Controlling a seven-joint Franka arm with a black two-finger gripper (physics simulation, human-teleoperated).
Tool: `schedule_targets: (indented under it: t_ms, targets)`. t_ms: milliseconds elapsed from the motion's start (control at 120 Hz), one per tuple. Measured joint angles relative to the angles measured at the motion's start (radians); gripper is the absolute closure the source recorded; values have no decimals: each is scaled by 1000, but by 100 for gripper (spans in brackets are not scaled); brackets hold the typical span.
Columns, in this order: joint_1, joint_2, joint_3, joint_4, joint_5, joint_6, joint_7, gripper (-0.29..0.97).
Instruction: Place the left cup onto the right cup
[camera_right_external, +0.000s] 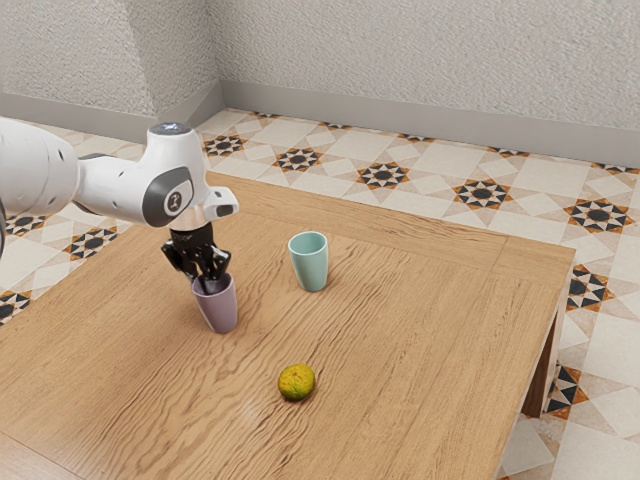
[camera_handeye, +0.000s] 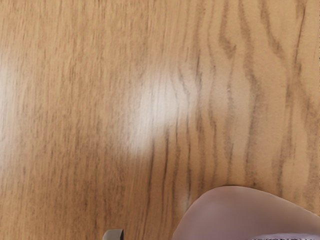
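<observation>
Pincer (camera_right_external: 207, 272): black fingers spread open at the rim of the mauve, tapered plastic cup (camera_right_external: 218, 308), not yet closed on its wall; we read this as an open grip at the mauve cup, fingers apart. The cup leans, mouth tipped toward the exterior view's left, but it is not yet held. We cannot tell whether its base touches the light-brown wooden surface (camera_right_external: 400, 350) or sits just above it. In the wrist view the same cup (camera_handeye: 250, 215) shows as a soft mauve curve just under the hand, over wood grain. The pale teal plastic cup (camera_right_external: 308, 262) stands upright, mouth up, well apart toward the exterior view's right and a little farther back. A small yellow-green round fruit (camera_right_external: 297, 381) lies nearer the front edge, clear of both. Progress, as we judge it: grasp not yet made, early stage. Lift, carry across and setting onto the teal cup all remain. The white arm (camera_right_external: 120, 185) enters from the exterior view's left, forearm roughly level, wrist bent so the hand points steeply down with a slight tilt.
</observation>
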Motion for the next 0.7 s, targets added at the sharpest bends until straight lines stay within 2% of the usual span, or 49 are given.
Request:
schedule_targets:
  t_ms: [217,475,700]
  targets:
    - [-1,-1,-8,0,-1,5,-6,72]
    - [-7,-18,-9,0,1,3,-17,77]
    - [-35,-117,-9,1,11,-23,-30,78]
